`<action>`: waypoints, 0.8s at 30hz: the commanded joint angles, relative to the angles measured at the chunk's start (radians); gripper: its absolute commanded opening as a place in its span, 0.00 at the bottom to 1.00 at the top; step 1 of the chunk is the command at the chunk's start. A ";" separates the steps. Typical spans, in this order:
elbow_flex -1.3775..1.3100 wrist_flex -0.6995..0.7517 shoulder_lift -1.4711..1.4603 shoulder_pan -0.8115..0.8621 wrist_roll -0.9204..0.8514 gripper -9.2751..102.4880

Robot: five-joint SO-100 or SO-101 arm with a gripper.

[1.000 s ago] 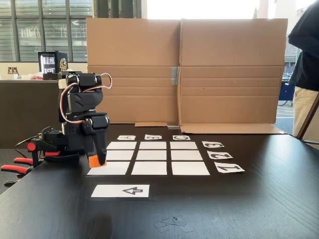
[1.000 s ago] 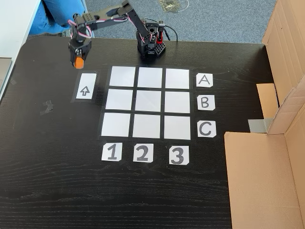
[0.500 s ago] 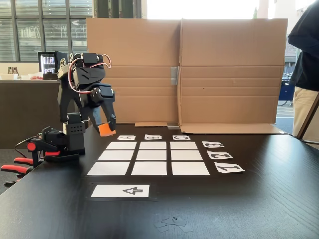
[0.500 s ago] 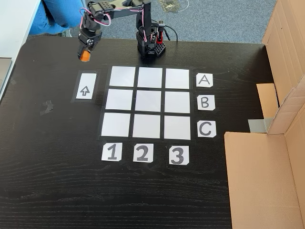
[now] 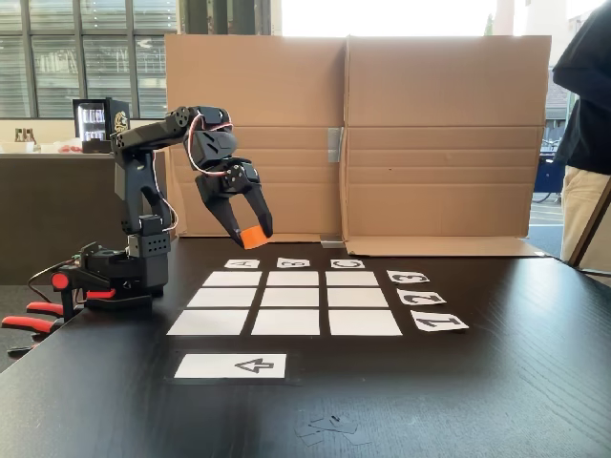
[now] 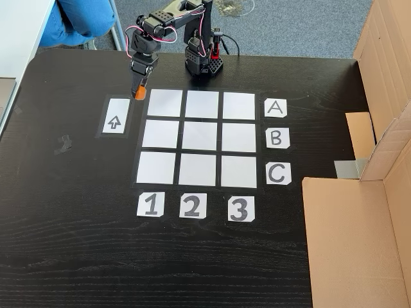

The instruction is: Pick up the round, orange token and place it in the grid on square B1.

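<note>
The gripper (image 5: 250, 232) grasps the token (image 5: 253, 236) high above the desk (image 6: 77, 212), near the grid (image 6: 200, 136) corner by the arrow card (image 6: 115, 116); square B1 (image 6: 160, 133) is bare.

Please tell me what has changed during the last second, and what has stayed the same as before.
The gripper, shut on the orange token throughout, rose from low beside the grid's near-left corner in the front fixed view and swung toward the grid. In the high fixed view it now hangs at the grid's upper-left edge, near the arrow card. Nothing was released. The grid, label cards and arrow card stayed in place.
</note>
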 commanded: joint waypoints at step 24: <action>-0.037 -0.101 -0.345 -0.173 -0.002 0.08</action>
